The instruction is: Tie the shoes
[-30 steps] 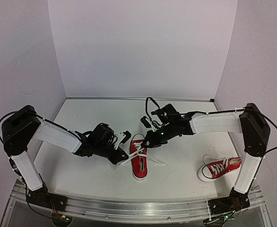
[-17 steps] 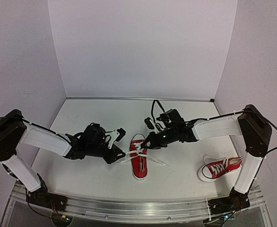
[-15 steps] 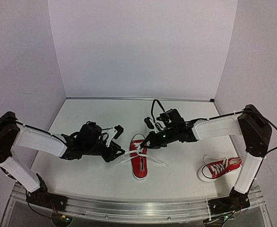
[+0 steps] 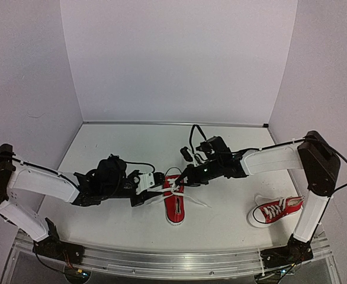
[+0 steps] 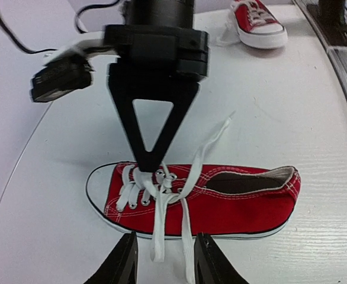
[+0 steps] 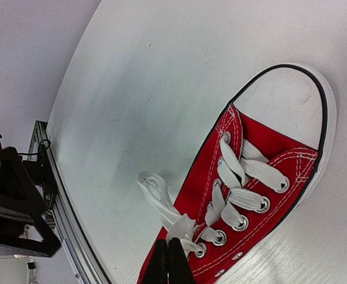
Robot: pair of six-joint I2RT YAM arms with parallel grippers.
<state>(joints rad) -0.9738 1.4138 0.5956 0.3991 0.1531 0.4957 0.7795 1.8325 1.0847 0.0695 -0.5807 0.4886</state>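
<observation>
Right end effector [image 6: 167, 253] pinches the shoe's [image 5: 233, 207] laces [image 5: 157, 231]. Left end effector [image 5: 161, 263], narrowly parted beside the shoe, should close squarely on one of them.

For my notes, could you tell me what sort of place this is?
Probably a robot lab test cell: a white table boxed in by blank panels, arms bolted to an aluminium rail.

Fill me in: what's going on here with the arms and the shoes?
Both arms are working on the red shoe in the middle of the table. The right gripper is shut on its white lace near the top eyelets. The left gripper is open, low beside the shoe, with loose lace ends lying between its jaws. No bow is tied yet. The second shoe sits untouched near the right edge.
</observation>
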